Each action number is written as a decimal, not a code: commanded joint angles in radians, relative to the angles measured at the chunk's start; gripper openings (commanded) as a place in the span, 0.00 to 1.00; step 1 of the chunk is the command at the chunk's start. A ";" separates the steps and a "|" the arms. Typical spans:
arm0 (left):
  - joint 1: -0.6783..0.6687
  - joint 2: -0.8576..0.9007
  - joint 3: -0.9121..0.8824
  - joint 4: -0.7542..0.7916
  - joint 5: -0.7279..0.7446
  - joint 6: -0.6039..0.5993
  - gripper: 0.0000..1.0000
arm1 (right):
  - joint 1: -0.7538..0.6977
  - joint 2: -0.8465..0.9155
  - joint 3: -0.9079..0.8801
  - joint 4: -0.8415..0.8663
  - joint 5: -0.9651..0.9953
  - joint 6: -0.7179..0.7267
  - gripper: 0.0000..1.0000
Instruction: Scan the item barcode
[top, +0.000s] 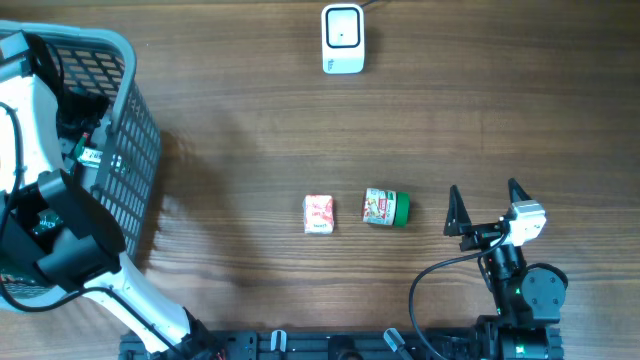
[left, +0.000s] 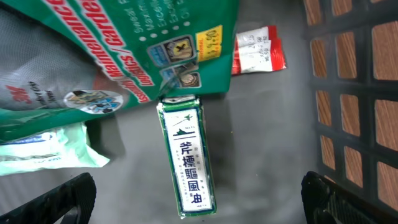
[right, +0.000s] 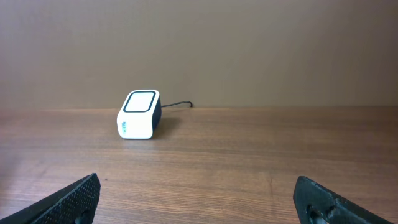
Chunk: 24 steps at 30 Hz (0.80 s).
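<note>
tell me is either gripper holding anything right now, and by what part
Nothing is held. The left gripper hangs open over the green-and-white box in the basket; the right gripper stands open above the table.

A white scanner (top: 342, 38) stands upright, well apart from a pink packet (top: 319, 214) beside a green-capped jar (top: 386, 208) lying sideways.

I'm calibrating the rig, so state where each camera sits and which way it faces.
Overhead: above the table, looking straight down at scanner, basket, red-white packet and green-capped jar; left arm and open right gripper show.
Left wrist: inside the basket, facing down at a green-white box; left gripper fingertips at bottom corners.
Right wrist: low over the table, facing level toward the scanner; right gripper fingertips at bottom corners.
Shared: overhead and right wrist both show the scanner.
</note>
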<state>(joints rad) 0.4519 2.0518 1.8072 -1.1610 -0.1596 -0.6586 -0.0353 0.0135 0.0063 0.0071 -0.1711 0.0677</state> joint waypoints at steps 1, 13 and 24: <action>-0.001 0.050 -0.007 0.002 0.041 0.027 1.00 | -0.002 -0.006 -0.001 0.004 0.018 0.011 1.00; -0.003 0.094 -0.196 0.175 0.073 0.023 0.70 | -0.002 -0.006 -0.001 0.004 0.018 0.011 1.00; -0.003 0.082 -0.212 0.188 0.061 0.023 0.36 | -0.002 -0.006 -0.001 0.004 0.018 0.011 1.00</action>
<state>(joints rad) 0.4507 2.1319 1.6241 -0.9588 -0.0841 -0.6334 -0.0353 0.0135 0.0063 0.0071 -0.1711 0.0677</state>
